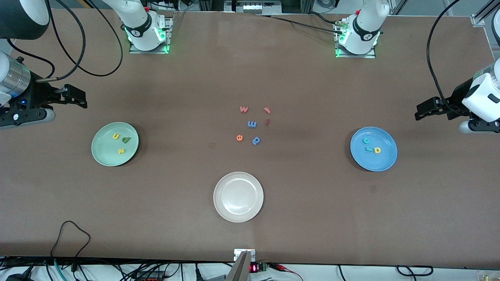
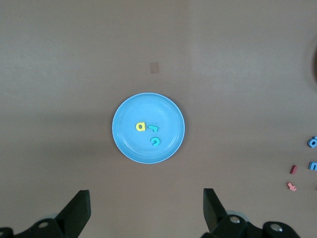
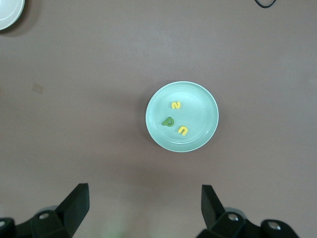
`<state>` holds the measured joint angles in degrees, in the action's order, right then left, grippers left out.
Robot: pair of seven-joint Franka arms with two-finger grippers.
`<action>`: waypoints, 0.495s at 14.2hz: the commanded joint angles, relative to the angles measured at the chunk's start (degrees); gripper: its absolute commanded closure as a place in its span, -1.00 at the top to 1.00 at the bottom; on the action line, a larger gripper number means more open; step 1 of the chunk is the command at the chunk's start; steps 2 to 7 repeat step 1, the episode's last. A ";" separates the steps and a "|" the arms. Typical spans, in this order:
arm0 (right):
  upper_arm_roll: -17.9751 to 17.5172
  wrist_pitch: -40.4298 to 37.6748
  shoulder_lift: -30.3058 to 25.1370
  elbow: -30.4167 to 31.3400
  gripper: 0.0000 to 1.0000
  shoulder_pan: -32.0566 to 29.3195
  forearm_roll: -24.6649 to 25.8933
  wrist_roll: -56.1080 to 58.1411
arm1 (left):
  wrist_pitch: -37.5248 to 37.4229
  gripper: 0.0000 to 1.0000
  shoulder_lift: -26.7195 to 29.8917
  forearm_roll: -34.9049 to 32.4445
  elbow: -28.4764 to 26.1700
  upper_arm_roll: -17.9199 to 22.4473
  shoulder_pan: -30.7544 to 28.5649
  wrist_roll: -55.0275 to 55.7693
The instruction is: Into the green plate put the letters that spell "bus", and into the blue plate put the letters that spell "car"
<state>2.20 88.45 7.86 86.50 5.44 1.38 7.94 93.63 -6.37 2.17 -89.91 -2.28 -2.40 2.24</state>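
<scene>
- Since all six wanted letters are already lying in their plates, the sorting is looking finished: green "b" (image 1: 125, 139), yellow "u" (image 1: 115, 136) and yellow "s" (image 1: 121, 151) are sitting in the green plate (image 1: 102, 157), at nine o'clock from the cream-white plate (image 1: 238, 180).
- Teal "c" (image 1: 366, 141), teal "r" (image 1: 368, 149) and yellow "a" (image 1: 377, 150) are resting in the blue plate (image 1: 386, 164), at three o'clock.
- Leftover letters, such as the blue "m" (image 1: 252, 124) and orange "e" (image 1: 239, 137), are lying mid-tabletop, spelling neither word.
- Left hand (image 2: 146, 210) is waiting above the blue plate, fingers spread, carrying nothing.
- Right hand (image 3: 143, 208) is hanging above the green plate, likewise spread and empty.

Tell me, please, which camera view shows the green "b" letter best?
The right wrist view: it looks straight down on the green "b" in the green plate. The front view shows it smaller; the left wrist view does not show it.
</scene>
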 commanded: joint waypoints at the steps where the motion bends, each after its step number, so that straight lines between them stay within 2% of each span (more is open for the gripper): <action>1: 0.43 -0.82 -0.83 0.42 1.00 0.36 -0.06 -0.91 | -1.17 1.00 0.57 -1.38 0.53 -0.27 0.11 0.48; 7: 0.43 -0.82 -0.83 0.42 1.00 0.36 -0.06 -0.91 | -1.17 1.00 0.57 -1.38 0.53 -0.27 0.11 0.48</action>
